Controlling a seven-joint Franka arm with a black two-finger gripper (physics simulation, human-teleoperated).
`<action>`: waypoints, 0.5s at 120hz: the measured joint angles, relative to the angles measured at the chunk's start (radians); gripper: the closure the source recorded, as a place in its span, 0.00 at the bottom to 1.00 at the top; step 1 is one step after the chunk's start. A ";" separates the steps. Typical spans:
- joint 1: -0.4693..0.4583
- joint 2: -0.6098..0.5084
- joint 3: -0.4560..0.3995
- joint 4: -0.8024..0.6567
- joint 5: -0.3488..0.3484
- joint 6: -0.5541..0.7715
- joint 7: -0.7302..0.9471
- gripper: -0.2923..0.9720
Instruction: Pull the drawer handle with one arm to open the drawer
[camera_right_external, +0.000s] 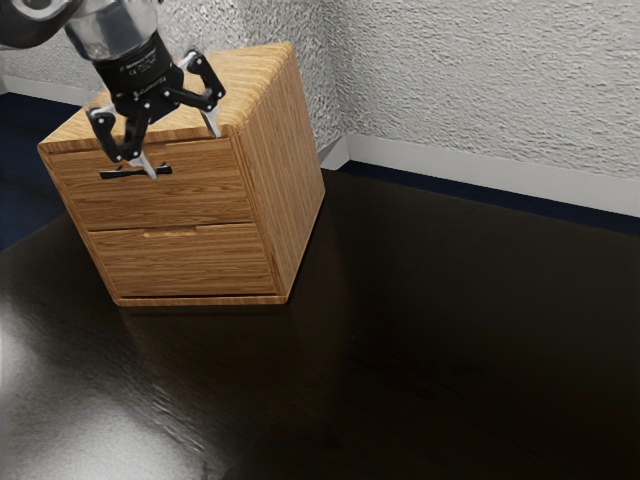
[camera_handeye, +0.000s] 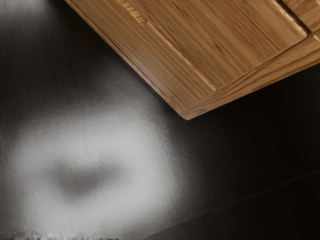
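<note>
Reaching in from the exterior view's upper left, the arm holds its gripper (camera_right_external: 180, 146) in front of the wooden cabinet (camera_right_external: 285, 170), which stands on the dark glossy table (camera_right_external: 470, 350) toward the exterior view's left. The fingers are spread wide and grip nothing. One fingertip (camera_right_external: 147, 166) sits right at the black handle (camera_right_external: 134, 173) of the top drawer (camera_right_external: 190, 190); whether it touches cannot be told. The other finger is up by the cabinet's top front edge. The top drawer looks flush with the cabinet face, as does the lower drawer (camera_right_external: 185, 262) beneath it. A white textured wall (camera_right_external: 480, 70) runs behind.

From the wrist view, looking down past the hand, comes what the side camera misses: the cabinet's (camera_handeye: 215, 45) bottom front corner seen close, with the seams of its panels and base strip, and the table (camera_handeye: 260, 165) below it carrying a broad pale glare (camera_handeye: 85, 150). The exterior view alone gives the handle and the finger spread.
</note>
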 joint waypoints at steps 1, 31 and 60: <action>-0.001 -0.004 0.001 -0.006 0.000 0.002 -0.006 0.23; -0.030 -0.111 0.079 -0.152 0.005 0.050 -0.156 0.23; -0.008 -0.179 0.143 -0.241 0.026 0.092 -0.253 0.23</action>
